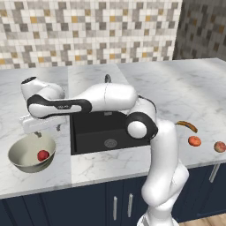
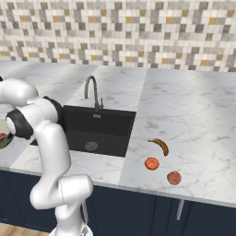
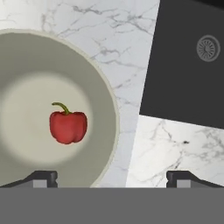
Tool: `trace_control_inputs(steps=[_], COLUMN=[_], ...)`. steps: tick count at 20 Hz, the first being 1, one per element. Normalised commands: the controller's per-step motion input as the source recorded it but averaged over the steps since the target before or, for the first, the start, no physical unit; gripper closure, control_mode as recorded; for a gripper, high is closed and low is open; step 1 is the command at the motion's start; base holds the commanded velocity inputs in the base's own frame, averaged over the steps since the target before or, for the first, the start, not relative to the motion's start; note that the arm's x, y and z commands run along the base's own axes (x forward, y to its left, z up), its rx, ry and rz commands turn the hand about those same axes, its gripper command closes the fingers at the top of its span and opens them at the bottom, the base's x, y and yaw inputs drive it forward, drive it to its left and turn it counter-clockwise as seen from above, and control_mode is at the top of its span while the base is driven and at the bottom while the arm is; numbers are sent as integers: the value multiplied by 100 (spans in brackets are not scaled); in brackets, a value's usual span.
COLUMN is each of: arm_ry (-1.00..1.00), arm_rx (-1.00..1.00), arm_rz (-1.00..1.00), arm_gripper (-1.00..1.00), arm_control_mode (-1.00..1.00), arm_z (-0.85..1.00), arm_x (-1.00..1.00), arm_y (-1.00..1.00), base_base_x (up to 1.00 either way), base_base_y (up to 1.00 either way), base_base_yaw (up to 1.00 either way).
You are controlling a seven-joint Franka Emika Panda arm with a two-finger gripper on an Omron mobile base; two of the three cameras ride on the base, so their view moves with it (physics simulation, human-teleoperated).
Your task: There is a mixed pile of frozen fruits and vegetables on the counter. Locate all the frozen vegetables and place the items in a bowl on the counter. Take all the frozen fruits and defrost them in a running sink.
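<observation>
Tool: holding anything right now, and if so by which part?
Nothing is held. The tool is open above the bowl, fingertips wide apart with nothing between them. The red pepper lies loose inside the bowl.

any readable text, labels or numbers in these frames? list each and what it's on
Dark forearm band of the arm: small pale lettering, too blurred to read.
Bowl, red pepper, sink, faucet, banana, counter, tiled wall: no text, label or number.
Nothing else readable.
</observation>
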Motion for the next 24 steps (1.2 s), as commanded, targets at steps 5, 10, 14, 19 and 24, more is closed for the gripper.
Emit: trace_control_inputs(steps=[5,10,14,19,24], arm_ry=[-12,-5,4,2,1], arm_rx=[15,17,2,-7,-8], arm_rz=[0,-1,0,-4,-5], arm_gripper=[-100,-100,-100,-100,-100], arm_control_mode=[-100,-100,-100,-100,-100], arm_z=[-23,-14,12,18,15], arm_x=[-7,-6,8,-9,-11], arm_y=[-49,-43,-33,-39,-41], base_base_x=[0,0,0,0,0], base_base_y=[0,0,0,0,0], base_base_yaw=[0,0,0,0,0])
